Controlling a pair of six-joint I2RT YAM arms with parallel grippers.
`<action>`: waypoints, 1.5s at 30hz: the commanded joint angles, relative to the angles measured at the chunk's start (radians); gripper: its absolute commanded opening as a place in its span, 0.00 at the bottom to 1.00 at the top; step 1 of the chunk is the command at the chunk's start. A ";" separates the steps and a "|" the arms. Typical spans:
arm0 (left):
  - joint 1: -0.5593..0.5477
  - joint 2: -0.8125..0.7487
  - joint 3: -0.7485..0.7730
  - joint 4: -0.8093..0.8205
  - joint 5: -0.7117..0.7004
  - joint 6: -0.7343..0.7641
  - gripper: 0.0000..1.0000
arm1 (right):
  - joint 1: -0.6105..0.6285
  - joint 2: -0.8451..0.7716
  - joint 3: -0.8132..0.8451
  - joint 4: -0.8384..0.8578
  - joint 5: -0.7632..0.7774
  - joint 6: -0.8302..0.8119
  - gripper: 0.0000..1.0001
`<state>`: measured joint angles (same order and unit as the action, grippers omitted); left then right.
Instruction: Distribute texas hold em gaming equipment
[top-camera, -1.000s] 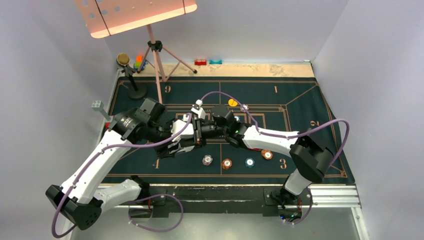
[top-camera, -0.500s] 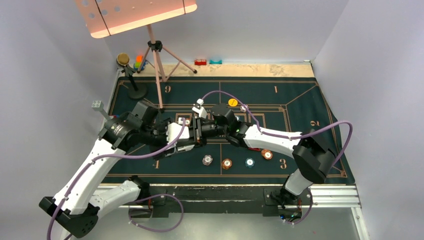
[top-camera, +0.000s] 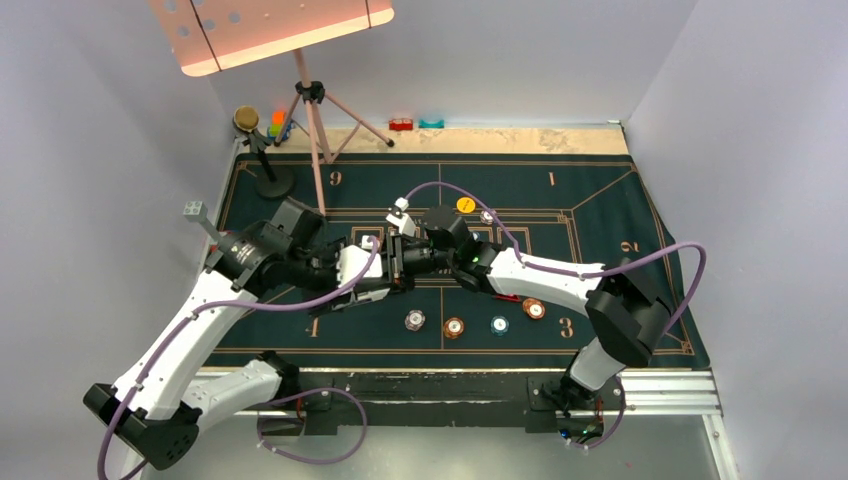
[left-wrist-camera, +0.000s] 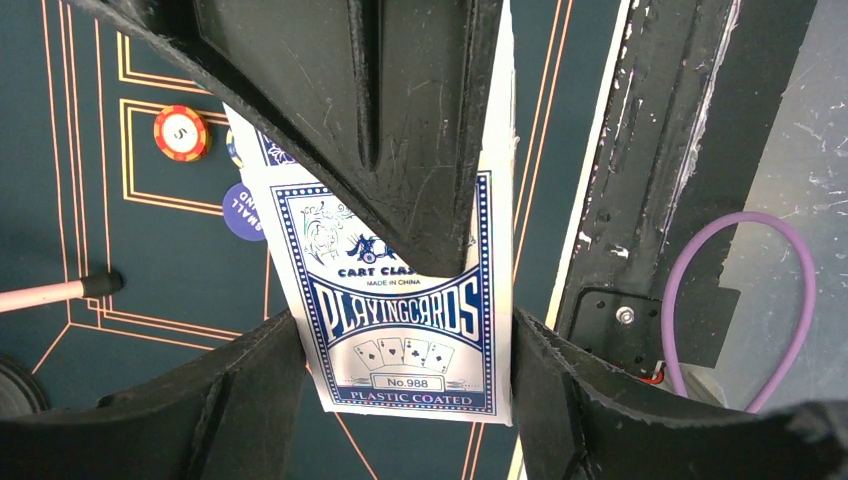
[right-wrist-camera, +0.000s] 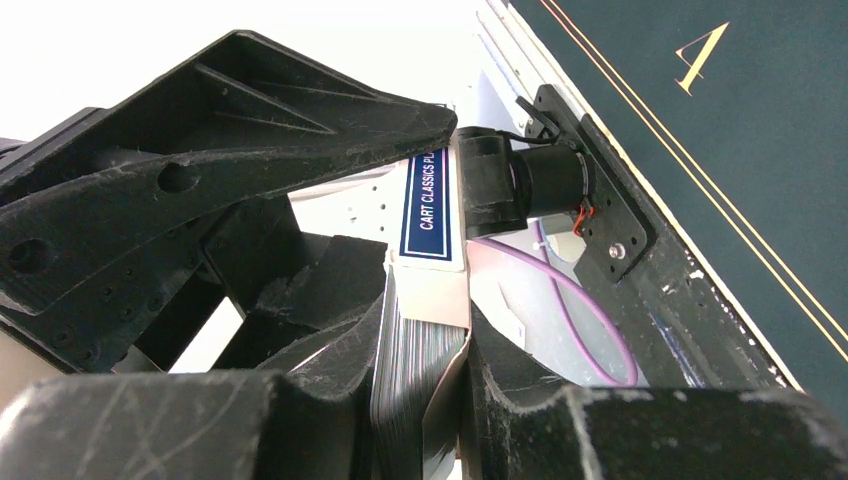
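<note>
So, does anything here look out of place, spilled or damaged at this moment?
Nothing is spilled or damaged. The one odd sight: the card box hangs above the mat, held by the left gripper and the right gripper together, its end open, card edges showing.

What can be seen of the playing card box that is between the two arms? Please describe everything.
The card box looks like white paperboard with a blue ornamented frame and blue print: PLAYING CARDS, No.988, PLASTIC COATED, plus four tiny card drawings. It is held above the dark green mat. The left tool pinches its two long edges. The right tool closes on its open end, where the cards show striped edges beside a white flap. A dark finger hides its upper face.
</note>
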<state>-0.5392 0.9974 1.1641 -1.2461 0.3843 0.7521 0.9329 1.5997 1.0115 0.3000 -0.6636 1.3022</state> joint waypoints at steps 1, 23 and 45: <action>-0.004 0.009 0.000 0.028 0.024 0.018 0.66 | -0.002 -0.005 0.062 0.053 0.001 0.021 0.10; -0.005 -0.026 -0.002 -0.018 0.045 -0.005 0.39 | -0.037 -0.069 0.000 -0.033 0.001 -0.060 0.49; -0.005 -0.023 0.026 -0.038 0.058 -0.014 0.33 | -0.115 -0.217 -0.016 -0.331 0.118 -0.253 0.30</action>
<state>-0.5392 0.9836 1.1629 -1.2919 0.3954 0.7444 0.8528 1.4662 0.9817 0.0303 -0.5911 1.1110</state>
